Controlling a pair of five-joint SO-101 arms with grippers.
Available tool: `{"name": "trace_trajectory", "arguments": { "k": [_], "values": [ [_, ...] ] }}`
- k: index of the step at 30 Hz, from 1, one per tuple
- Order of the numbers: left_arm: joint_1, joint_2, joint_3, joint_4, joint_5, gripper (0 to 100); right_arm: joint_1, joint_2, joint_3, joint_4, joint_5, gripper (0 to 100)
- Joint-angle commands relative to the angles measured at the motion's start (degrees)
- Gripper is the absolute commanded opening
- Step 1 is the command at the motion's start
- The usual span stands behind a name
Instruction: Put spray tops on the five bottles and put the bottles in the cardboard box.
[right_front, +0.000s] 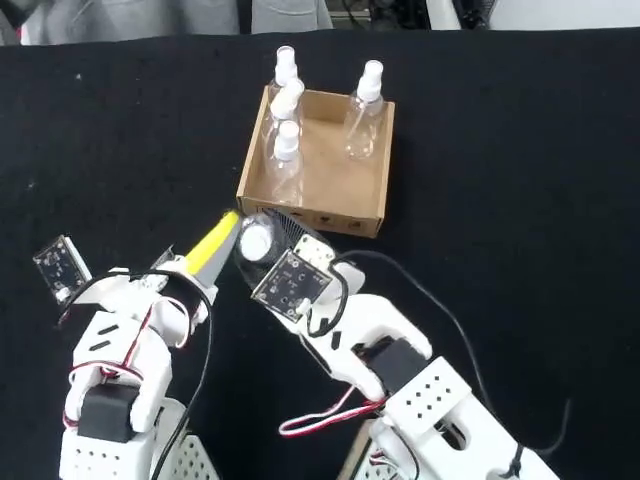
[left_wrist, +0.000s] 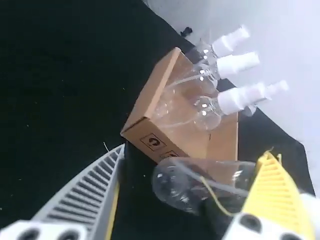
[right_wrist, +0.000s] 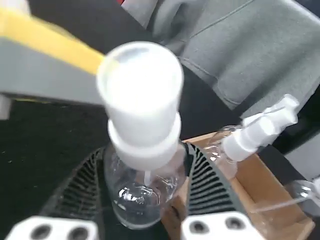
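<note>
Right tool (right_wrist: 145, 167) is closed on a clear bottle (right_wrist: 142, 202), its two black ribbed fingers (right_wrist: 85, 187) pressed against either side of the body just under the neck. A white spray top (right_wrist: 142, 95) sits on this bottle. In the high view the held bottle hangs over the black table (right_front: 520, 200), just beside the near corner of the cardboard box (right_front: 360, 215) on the left arm's side. Left tool (left_wrist: 192, 160) stands open, with its grey finger (left_wrist: 92, 187) and yellow finger (left_wrist: 275, 192) spread wide and the held bottle lying between them, close to the yellow one. That yellow finger reaches up to the spray top, though whether it touches cannot be told. The box is open at the top, and three bottles (right_front: 285, 150) with spray tops stand bunched along its side nearer the left arm. A fourth bottle (right_front: 365, 110), also capped, stands apart in the far corner on the other side.
</note>
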Motion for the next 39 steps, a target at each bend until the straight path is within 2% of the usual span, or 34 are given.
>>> {"name": "trace_trajectory", "arguments": {
  "k": [1,5,8,23,32,39],
  "values": [
    [-3.12,-0.53,-1.01,-0.53,-1.05,38,4.84,0.04,-5.49,-1.32,-0.62,2.1],
    [-4.97,-0.53,-0.57,-0.53,-1.05,38,5.63,0.04,-6.73,0.44,-0.7,2.1],
    [-5.05,-0.53,-0.48,-0.53,-1.05,38,5.98,0.04,-8.92,3.6,-3.43,2.1],
    [-5.05,-0.53,0.4,-0.62,-1.14,38,15.12,0.04,-20.79,17.23,-9.41,2.1],
    [-5.05,-0.53,6.99,-11.52,-1.14,38,20.4,0.48,-25.63,21.8,-9.85,2.1],
    [-5.05,-0.53,8.22,-12.66,-1.14,38,21.36,0.48,-28.18,24.35,-11.96,2.1]
  ]
}}
